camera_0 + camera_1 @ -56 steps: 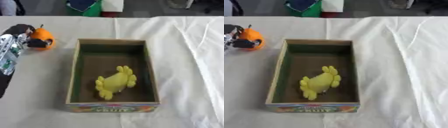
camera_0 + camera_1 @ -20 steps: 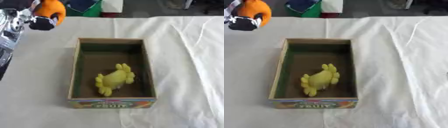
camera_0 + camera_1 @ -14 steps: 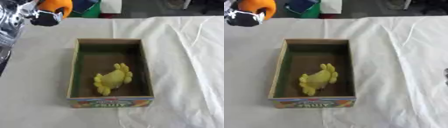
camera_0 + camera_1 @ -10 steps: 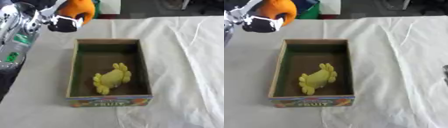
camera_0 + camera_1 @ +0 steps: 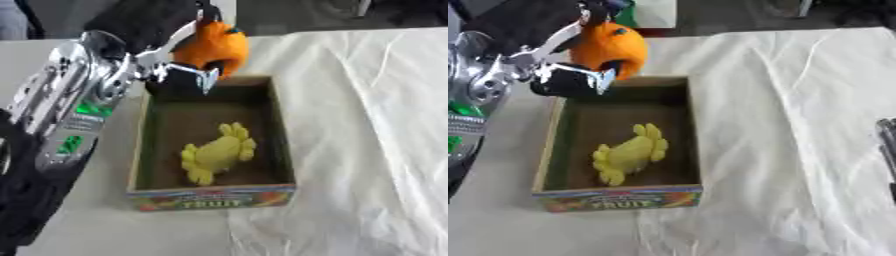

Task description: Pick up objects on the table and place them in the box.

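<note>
My left hand (image 5: 166,55) has its fingers curled round the orange (image 5: 213,47), above the box's (image 5: 278,125) far end. A yellow toy (image 5: 216,152) lies inside already; I judge moving further in over the box, lowering and release remain.

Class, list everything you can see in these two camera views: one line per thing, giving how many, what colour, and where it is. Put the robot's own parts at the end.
Box: one, brown walls with a colourful printed front, on the table in the middle of the view.
Yellow object: one, yellow and lobed, lying on the floor of the box.
Orange object: one, orange and round, held in the air over the far edge of the box.
Tablecloth: one, white and creased, covering the table.
Green thing: one, green, beyond the far edge of the table; too unclear to name.
Left hand: one, black and silver, fingers curled round the orange object, upper left.
Right hand: only a dark sliver at the right edge of the right eye view.
</note>
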Robot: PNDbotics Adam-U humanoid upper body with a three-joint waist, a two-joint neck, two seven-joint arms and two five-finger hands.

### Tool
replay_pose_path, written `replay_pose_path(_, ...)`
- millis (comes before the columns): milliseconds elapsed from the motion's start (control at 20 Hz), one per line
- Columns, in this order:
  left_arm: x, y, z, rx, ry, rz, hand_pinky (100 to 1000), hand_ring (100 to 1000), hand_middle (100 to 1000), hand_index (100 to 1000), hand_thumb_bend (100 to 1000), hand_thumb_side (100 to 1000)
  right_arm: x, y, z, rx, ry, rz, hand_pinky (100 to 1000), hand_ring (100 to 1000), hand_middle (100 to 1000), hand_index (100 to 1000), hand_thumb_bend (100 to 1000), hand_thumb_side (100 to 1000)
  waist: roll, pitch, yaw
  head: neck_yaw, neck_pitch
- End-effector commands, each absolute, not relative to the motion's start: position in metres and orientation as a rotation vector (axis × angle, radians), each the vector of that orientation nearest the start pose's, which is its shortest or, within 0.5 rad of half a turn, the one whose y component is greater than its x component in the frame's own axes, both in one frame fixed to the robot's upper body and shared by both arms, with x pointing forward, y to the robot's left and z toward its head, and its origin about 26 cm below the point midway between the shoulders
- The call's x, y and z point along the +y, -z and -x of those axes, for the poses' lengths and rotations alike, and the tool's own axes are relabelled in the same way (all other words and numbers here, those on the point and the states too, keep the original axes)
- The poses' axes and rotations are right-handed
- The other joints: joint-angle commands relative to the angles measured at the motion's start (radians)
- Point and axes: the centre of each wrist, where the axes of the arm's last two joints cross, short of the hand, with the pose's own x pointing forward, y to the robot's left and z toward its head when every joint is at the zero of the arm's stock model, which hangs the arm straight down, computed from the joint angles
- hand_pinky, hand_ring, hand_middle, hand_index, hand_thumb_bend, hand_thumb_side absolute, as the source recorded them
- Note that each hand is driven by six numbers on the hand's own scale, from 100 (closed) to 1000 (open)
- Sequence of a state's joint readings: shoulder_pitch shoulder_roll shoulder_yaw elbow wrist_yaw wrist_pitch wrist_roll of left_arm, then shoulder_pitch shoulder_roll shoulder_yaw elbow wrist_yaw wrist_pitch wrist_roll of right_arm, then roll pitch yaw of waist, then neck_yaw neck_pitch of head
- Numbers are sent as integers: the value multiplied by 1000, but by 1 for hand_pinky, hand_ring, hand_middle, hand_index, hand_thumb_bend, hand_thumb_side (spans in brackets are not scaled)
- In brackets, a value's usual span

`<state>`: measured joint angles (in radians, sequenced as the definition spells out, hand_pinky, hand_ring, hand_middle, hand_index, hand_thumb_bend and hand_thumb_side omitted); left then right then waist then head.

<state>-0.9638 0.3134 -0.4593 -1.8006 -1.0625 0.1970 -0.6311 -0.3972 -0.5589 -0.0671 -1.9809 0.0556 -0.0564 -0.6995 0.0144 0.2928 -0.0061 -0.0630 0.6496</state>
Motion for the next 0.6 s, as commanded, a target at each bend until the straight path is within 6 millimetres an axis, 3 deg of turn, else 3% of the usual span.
replay_pose_path(50,81,-310,-317,2346,-2210,1383,402,598,579,674,100,275,-300,-268,-299,3413,-338,-1004,635,671,555,694,100,606,-1,-25,0,5,13)
replay_pose_path(450,72,-286,-323,2203,-2393,1326,422,618,581,673,100,189,-300,-267,-299,3413,-344,-1005,635,671,554,694,100,607,0,-22,1,20,14)
replay_pose_path(600,70,-275,-329,2128,-2473,1323,445,634,598,712,100,171,-300,-267,-299,3415,-347,-1005,635,671,554,694,100,608,-1,-19,2,23,13)
